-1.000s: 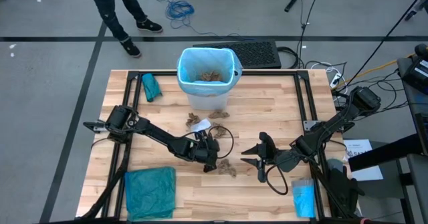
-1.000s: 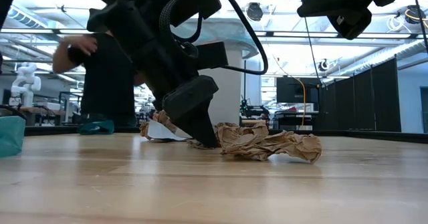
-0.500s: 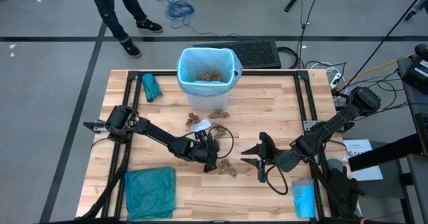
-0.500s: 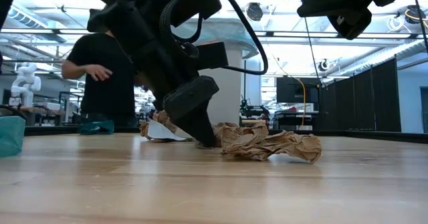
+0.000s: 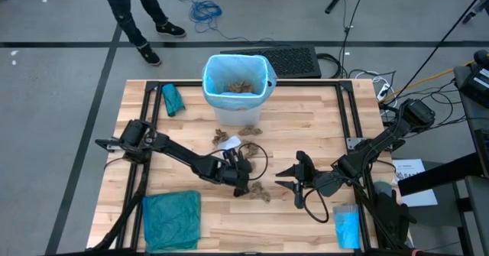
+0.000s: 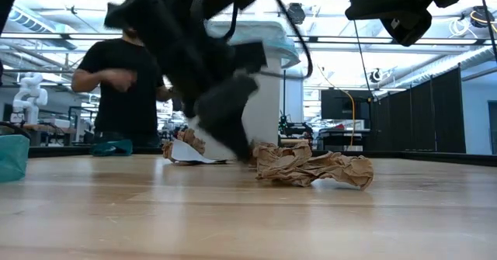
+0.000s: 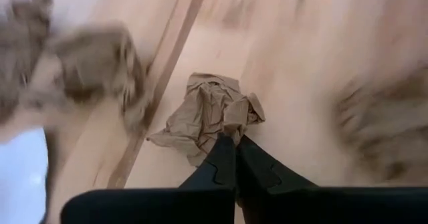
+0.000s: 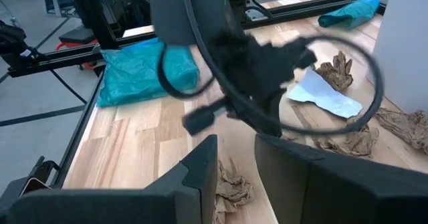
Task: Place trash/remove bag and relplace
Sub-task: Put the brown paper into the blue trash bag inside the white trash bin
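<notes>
My left gripper [image 7: 233, 142] is shut on a small crumpled brown paper scrap [image 7: 207, 110] near the middle of the table [image 5: 306, 118]. It also shows as [image 5: 242, 187] in the high view, slanting down. A larger crumpled brown scrap [image 6: 311, 168] lies on the table right beside it. More scraps [image 5: 248, 128] and a white piece [image 5: 228, 143] lie in front of the bin. The bin [image 5: 238, 107] at the far edge is lined with the light-blue bag [image 5: 215, 97] and holds brown scraps [image 5: 238, 84]. My right gripper [image 5: 294, 181] waits open above the table to the right. My left gripper pinches the small scrap's near edge [image 7: 224, 132] between its two fingertips. The fingers come slanting down from the table's left. The rest of the scrap sticks out beyond the fingertips. I cannot tell whether it is clear of the table.
A teal-green bag [image 5: 172, 218] lies flat at the near left and a rolled teal one [image 5: 173, 99] at the far left. A bright-blue roll [image 5: 346, 227] lies at the near right. A black frame [image 5: 348, 111] borders the table. A person [image 6: 128, 89] stands beyond the far edge.
My left gripper has come up a little from the table top beside the large scrap, which stays where it was. The person behind the table has moved their arms.
</notes>
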Tool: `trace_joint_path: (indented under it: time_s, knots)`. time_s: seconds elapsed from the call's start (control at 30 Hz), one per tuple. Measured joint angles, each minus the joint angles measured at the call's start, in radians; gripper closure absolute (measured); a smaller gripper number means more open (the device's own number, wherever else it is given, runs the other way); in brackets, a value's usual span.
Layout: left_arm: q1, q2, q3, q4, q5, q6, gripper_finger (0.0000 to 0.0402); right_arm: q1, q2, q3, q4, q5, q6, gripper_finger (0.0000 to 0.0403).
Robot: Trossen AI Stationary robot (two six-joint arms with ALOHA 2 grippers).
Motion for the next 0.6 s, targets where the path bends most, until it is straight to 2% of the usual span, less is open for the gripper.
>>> trace_joint_path:
  time_s: [0.3, 0.43, 0.6]
  knots:
    - [-0.03, -0.147, 0.105, -0.065, -0.012, 0.143, 0.0401, 0.0, 0.0, 0.0, -0.013, 0.0, 0.0, 0.031]
    - [-0.032, -0.215, 0.131, -0.152, -0.078, 0.189, 0.0401, 0.0, 0.0, 0.0, -0.014, 0.0, 0.0, 0.031]
    - [-0.02, -0.314, 0.143, -0.159, -0.15, 0.294, 0.0401, 0.0, 0.0, 0.0, -0.013, 0.0, 0.0, 0.031]
